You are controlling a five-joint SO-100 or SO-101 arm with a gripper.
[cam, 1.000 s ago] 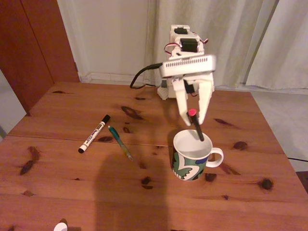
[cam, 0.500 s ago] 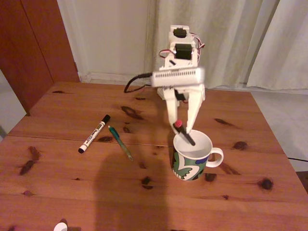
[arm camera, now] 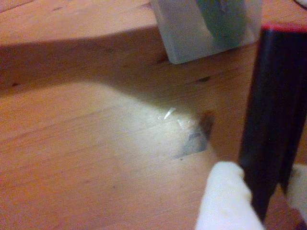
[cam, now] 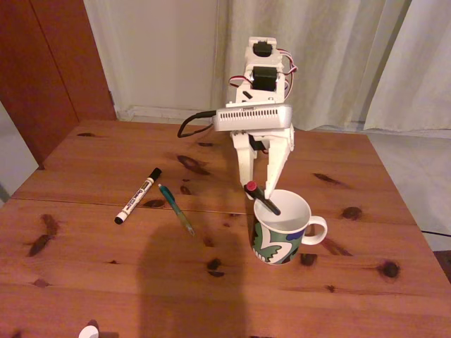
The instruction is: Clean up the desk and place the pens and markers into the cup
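Gripper (cam: 261,193) clenched on black pen (cam: 264,200), right over the far-left rim of cup (cam: 282,227) in the fixed view. Pen tilted: red end up-left, outside the rim, tip down-right into the mouth. Marker (cam: 138,195) and green pen (cam: 176,208) flat on desk (cam: 106,282), well left.

Front fixed view (wrist close-up)

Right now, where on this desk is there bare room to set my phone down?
In the fixed view, the desk's near strip just in front of the cup is bare, as is the right side beyond the handle. It is crowded mid-left, where the white marker and green pen lie, and around the claw holding the black pen at the cup's rim.
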